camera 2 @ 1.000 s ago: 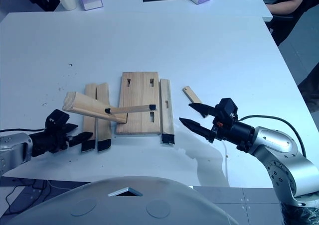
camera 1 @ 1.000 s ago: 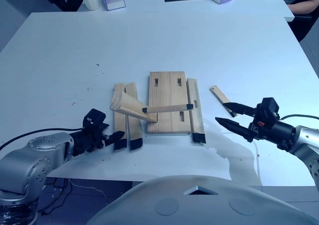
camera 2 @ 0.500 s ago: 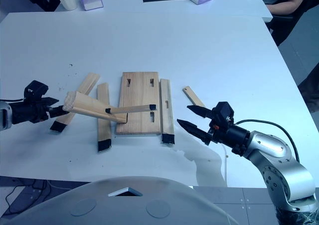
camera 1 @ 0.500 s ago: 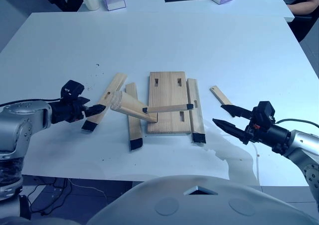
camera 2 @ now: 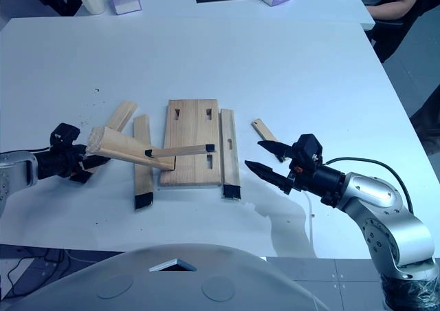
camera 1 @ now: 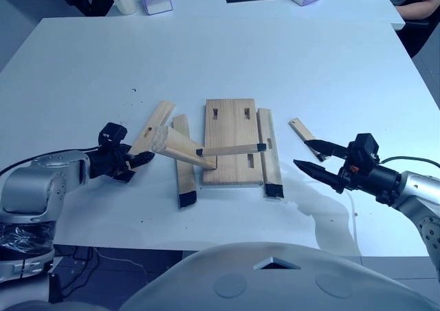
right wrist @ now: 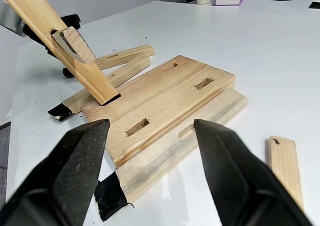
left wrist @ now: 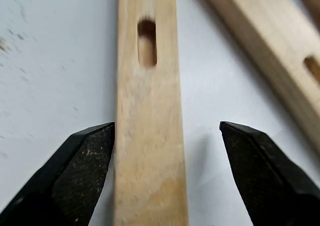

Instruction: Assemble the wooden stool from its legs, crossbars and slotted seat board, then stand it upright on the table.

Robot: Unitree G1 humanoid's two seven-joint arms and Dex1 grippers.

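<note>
Though one leg (camera 1: pixel 182 149) stands slotted in the seat board (camera 1: pixel 232 124), most remains undone; left pincer (left wrist: pixel 167 130) spread astride a loose leg (left wrist: pixel 147 98); right pincer (camera 1: pixel 302 153) spread, empty.

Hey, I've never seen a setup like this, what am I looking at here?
It is a humanoid robot with two arms. Two pictures look down from its head; two come from cameras on its wrists. On the table lie stool parts: a slotted seat board, loose legs beside it, a short crossbar, and a slanting leg stuck in the board, a second crossbar fitted in it. The left gripper has its jaws open either side of the leftmost leg; the right gripper hovers open near the short crossbar. Nothing is gripped.
</note>
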